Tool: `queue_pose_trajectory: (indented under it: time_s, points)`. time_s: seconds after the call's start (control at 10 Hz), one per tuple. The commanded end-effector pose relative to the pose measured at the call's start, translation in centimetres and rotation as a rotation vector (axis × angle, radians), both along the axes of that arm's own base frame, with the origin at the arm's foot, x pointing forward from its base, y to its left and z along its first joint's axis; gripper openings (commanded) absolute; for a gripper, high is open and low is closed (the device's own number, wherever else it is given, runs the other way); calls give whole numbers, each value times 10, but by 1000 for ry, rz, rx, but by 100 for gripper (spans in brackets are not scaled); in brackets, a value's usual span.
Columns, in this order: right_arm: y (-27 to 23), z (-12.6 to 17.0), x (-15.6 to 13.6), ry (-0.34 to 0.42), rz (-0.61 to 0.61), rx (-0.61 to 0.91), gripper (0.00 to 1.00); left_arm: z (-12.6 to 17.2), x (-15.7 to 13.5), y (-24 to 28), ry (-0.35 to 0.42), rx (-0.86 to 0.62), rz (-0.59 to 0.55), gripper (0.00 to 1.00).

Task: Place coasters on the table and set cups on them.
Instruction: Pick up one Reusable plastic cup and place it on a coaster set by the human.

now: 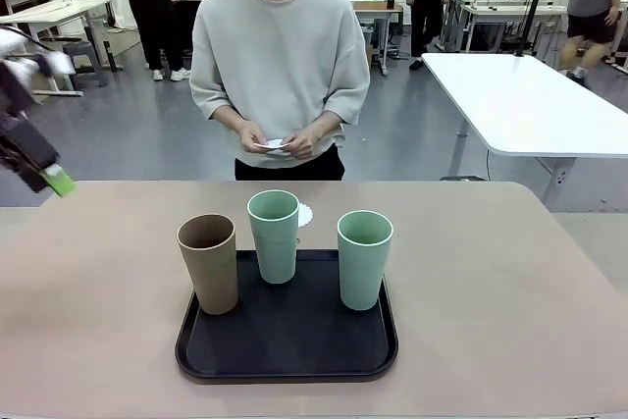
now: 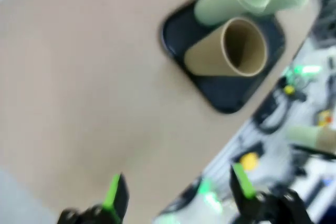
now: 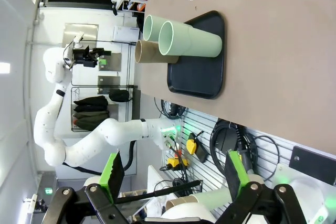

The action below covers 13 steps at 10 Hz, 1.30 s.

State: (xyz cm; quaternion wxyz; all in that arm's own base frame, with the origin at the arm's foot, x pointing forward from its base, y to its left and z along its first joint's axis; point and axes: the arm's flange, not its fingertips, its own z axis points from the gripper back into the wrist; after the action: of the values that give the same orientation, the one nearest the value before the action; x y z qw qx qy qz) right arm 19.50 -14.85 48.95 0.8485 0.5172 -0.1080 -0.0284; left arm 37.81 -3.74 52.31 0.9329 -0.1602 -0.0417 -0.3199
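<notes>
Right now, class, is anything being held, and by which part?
The left gripper and right gripper are open and empty. The person's hands hold white coasters by opposite edges.

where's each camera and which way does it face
front: fixed between the arms, facing the person across the table; left gripper at picture left.
left wrist: above the table, looking down at the brown cup on the tray; left gripper open.
right wrist: beside the table, rolled sideways, facing the tray; right gripper open, left arm beyond.
shared: all show the cups on the tray; front and right wrist, one coaster.
</notes>
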Motion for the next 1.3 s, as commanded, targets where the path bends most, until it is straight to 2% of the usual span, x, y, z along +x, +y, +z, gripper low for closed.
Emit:
queue_pose_trajectory:
  time_s: [0.0, 0.2, 0.3, 0.5, 0.7, 0.8, 1.0, 1.1, 1.2]
  points:
    - [-1, -1, 0, 2, 0, 8, 100, -32, 8, -35, -59, 255, -200, 100]
    - [-1, -1, 0, 2, 0, 8, 100, -46, 2, -64, -49, 342, -399, 100]
    - [-1, -1, 0, 2, 0, 8, 100, -49, 1, -71, -33, 353, -440, 100]
    - [-1, -1, 0, 2, 0, 8, 100, -49, 0, -71, -11, 296, -493, 100]
    - [-1, -1, 0, 2, 0, 8, 100, -44, -7, -59, 13, 194, -464, 100]
    - [-1, -1, 0, 2, 0, 8, 100, -52, 1, -76, -13, 319, -470, 100]
    - [-1, -1, 0, 2, 0, 8, 100, -52, 1, -76, -13, 319, -470, 100]
    - [-1, -1, 0, 2, 0, 8, 100, -50, 0, -68, -5, 280, -468, 100]
    - [-1, -1, 0, 2, 0, 8, 100, -53, -4, -44, -48, 134, -575, 100]
